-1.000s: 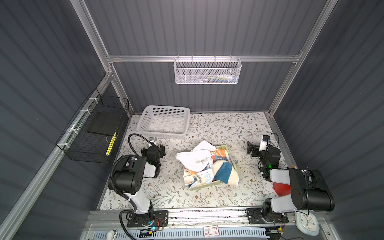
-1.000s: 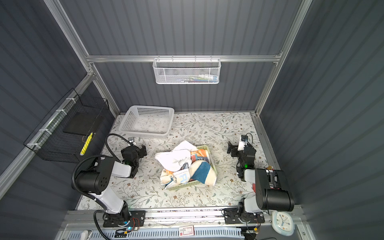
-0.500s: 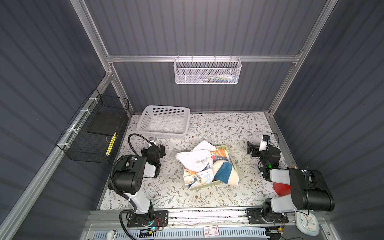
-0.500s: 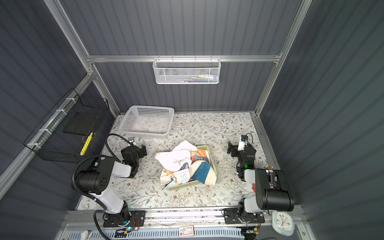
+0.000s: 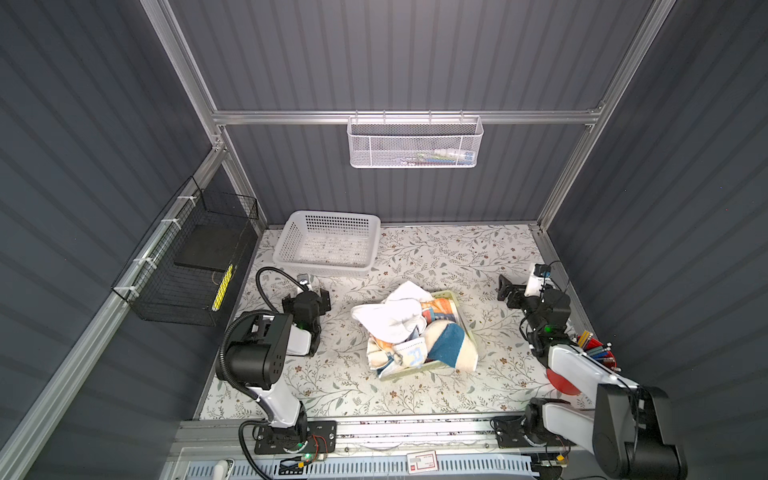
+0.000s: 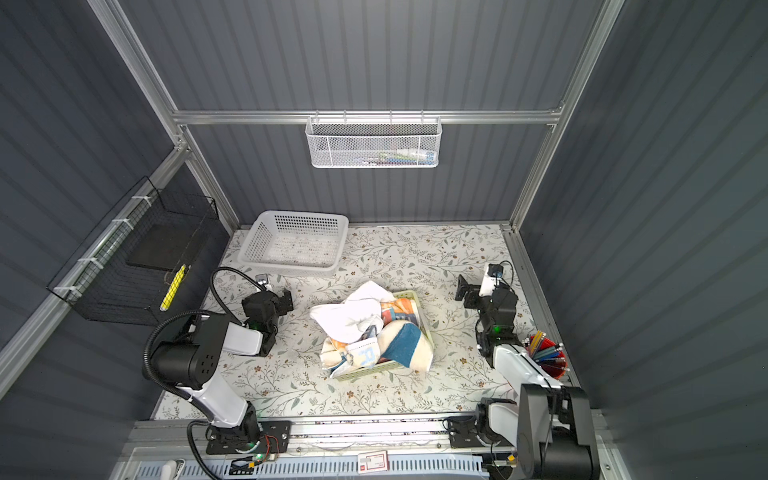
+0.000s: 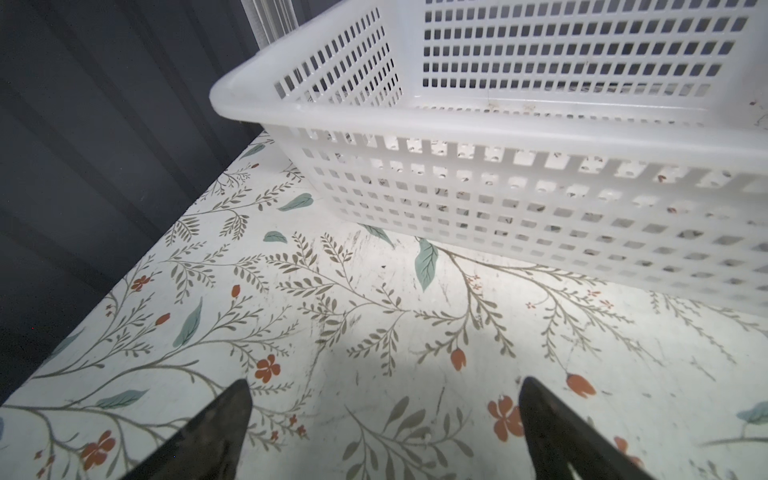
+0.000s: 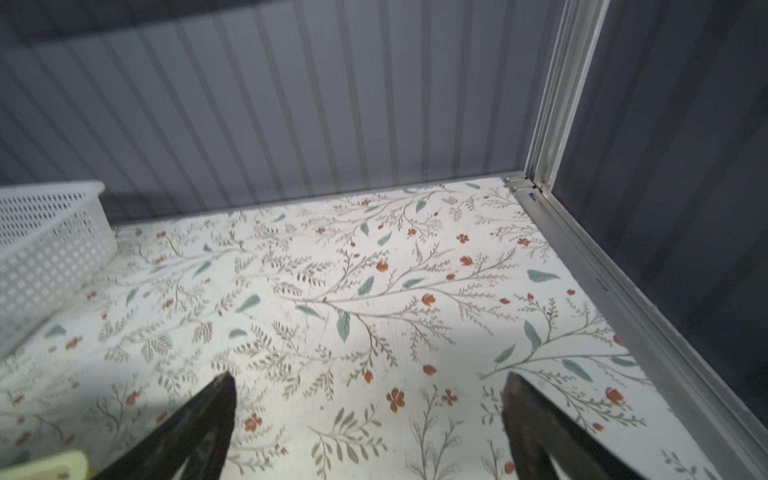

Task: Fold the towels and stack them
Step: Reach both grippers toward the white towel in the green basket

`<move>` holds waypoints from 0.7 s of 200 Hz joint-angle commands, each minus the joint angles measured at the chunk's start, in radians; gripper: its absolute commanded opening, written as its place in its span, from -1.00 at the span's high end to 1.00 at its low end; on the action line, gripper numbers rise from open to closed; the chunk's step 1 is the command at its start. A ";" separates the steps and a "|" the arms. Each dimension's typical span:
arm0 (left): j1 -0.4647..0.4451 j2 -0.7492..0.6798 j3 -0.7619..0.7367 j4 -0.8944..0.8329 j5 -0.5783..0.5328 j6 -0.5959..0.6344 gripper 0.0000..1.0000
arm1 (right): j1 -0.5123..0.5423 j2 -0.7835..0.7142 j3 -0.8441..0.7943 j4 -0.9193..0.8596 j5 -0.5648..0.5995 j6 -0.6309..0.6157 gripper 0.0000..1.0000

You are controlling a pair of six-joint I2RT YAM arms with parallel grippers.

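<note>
The towels lie crumpled in one heap on a pale green tray (image 5: 452,296) at the table's middle. A white towel (image 5: 392,318) sits on top. Beside it is an orange-blue one (image 5: 441,309), nearer the front a cream one with a blue panel (image 5: 446,343) and a lettered piece (image 5: 411,354). The same heap (image 6: 365,328) shows in both top views. My left gripper (image 5: 309,293) (image 7: 384,395) hangs open over bare covering left of the heap. My right gripper (image 5: 509,291) (image 8: 368,386) is open on the heap's right. Neither touches a towel.
A white slotted basket (image 5: 328,245) (image 7: 498,137) (image 8: 41,241) stands at the back left, close ahead of the left gripper. A black wire basket (image 5: 187,266) hangs on the left wall, a white mesh basket (image 5: 415,143) on the back wall. A red pencil cup (image 5: 594,353) is front right.
</note>
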 commanded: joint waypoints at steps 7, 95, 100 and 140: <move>-0.002 -0.204 0.018 -0.181 -0.047 -0.027 -1.00 | 0.044 -0.057 0.149 -0.483 -0.003 0.157 -0.98; -0.085 -0.532 0.499 -1.474 0.449 -0.310 -0.70 | 0.810 -0.078 0.440 -1.117 0.066 0.408 -0.82; -0.117 -0.532 0.510 -1.504 0.449 -0.306 -0.69 | 0.837 -0.062 0.436 -1.109 0.059 0.425 -0.74; -0.218 -0.541 0.497 -1.505 0.615 -0.368 -0.50 | 0.909 0.164 0.418 -1.016 -0.050 0.485 -0.10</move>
